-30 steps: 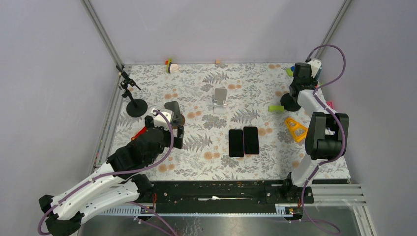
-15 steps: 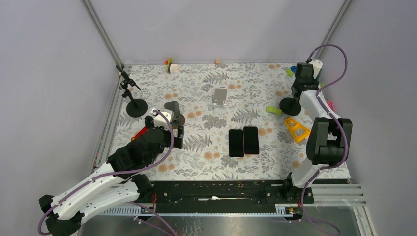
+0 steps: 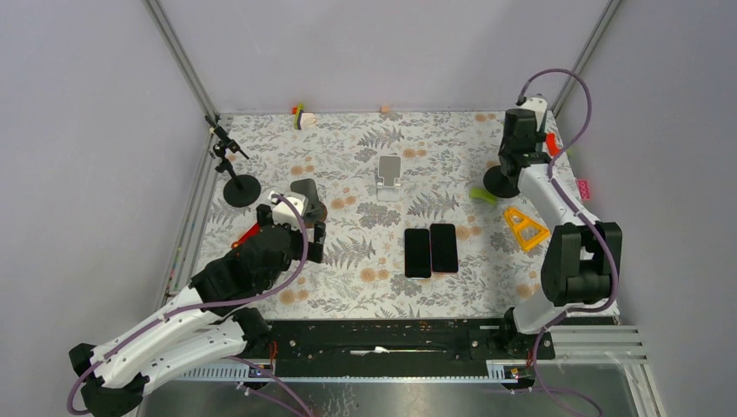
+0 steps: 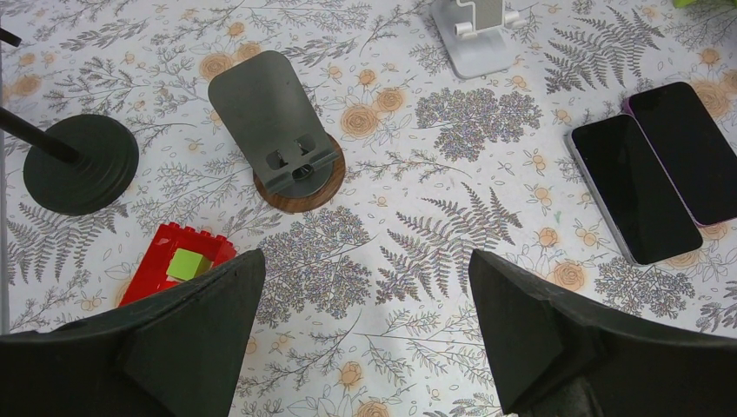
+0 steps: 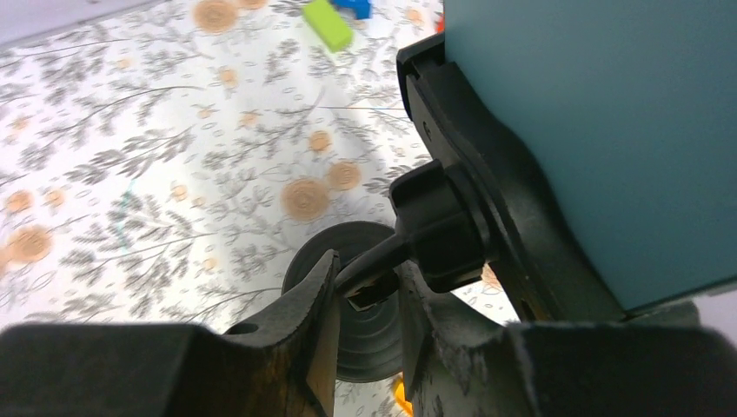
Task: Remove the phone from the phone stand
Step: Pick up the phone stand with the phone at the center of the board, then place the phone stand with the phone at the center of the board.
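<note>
Teal phone [image 5: 591, 130] sits clamped in black round-based stand [image 5: 443, 221], apparently tilted, far right.

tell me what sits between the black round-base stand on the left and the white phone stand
A grey stand on a wooden disc sits there, touching neither. The top view shows this, and the left wrist view too.

The floral tabletop [image 3: 348, 261] is carrying two phones [image 3: 418, 253] lying flat, a white stand [image 3: 388, 178] sitting at their eleven o'clock.
</note>
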